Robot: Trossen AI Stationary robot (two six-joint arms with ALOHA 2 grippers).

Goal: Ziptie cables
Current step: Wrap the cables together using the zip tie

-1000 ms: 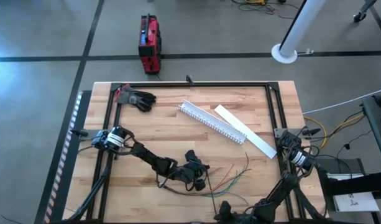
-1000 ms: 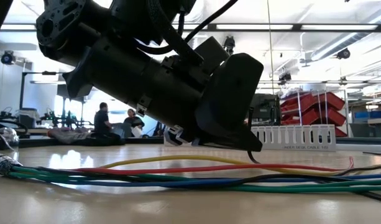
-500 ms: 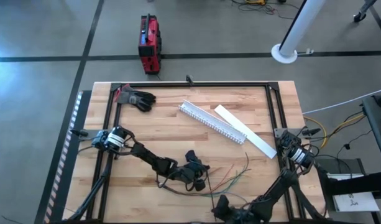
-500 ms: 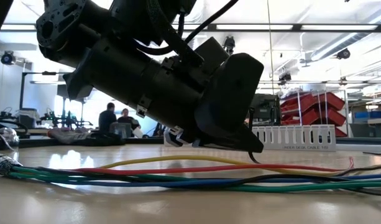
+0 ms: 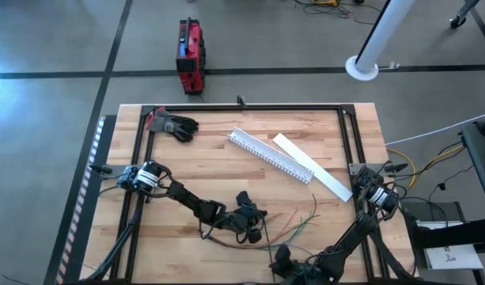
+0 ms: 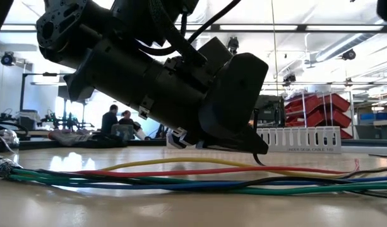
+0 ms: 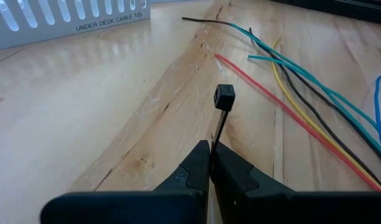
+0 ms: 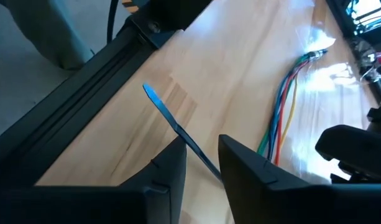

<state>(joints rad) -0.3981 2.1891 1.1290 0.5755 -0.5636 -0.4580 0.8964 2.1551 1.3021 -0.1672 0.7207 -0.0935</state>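
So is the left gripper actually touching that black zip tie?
Touching: the left wrist view shows the left gripper shut on the zip tie, its strap pinched between the fingertips.

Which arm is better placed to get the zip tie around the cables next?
Probably left. The left gripper is shut on a black zip tie, head up, right beside the cables. The right gripper sits near the table's front edge, a blue strip between its fingers.

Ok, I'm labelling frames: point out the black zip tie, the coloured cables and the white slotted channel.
black plastic zip tie [image 7: 224,98], left wrist view, square head.
bundle of coloured cables [image 7: 314,127], left wrist view, red wire.
long white slotted plastic channel [image 5: 270,155], high view, middle.
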